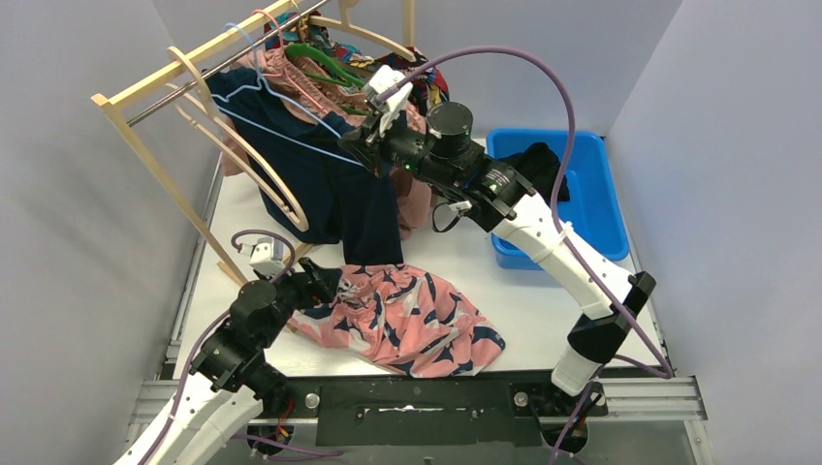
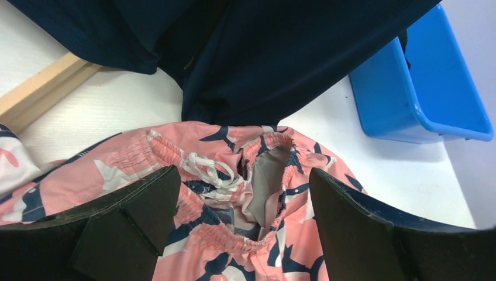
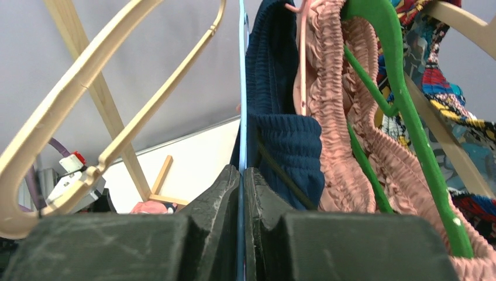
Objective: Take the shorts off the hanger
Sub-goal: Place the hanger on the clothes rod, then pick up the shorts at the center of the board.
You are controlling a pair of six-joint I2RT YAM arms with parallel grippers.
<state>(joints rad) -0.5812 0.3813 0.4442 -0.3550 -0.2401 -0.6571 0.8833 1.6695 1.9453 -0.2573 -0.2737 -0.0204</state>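
The blue bin point(image 1: 593, 199) holds the black shorts point(image 1: 543, 167). Left of the bin, the pink printed shorts point(image 1: 407, 325) lie on the table under the left gripper point(image 2: 245, 199), spread wide and holding nothing. Farther left of the bin, the right gripper point(image 3: 242, 172) is clamped on a light-blue hanger point(image 3: 242, 88) carrying the navy shorts point(image 3: 281, 134). The dusty pink shorts point(image 3: 333, 117) and comic-print shorts point(image 3: 436, 73) hang alongside.
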